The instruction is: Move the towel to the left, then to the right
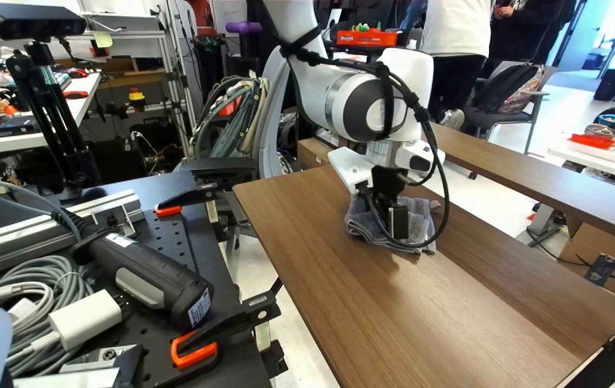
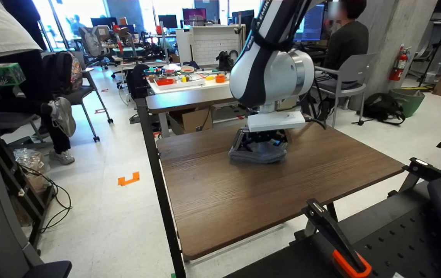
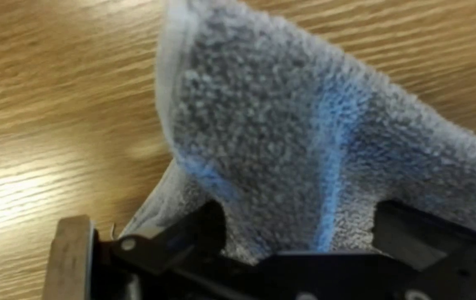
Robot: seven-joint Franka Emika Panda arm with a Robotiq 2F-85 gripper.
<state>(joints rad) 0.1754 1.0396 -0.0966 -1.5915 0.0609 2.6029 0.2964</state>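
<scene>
Beneath the spread hand lies the towel.

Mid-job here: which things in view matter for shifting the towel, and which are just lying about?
For the job:
grey towel, on the wooden table
gripper, at the towel

Just lying about:
black handheld device, white charger, coiled grey cables and metal rail, on the black bench
black bag, beside the green bin

towel: rough, matt cloth | table: glossy wood-grain | arm: smooth
</scene>
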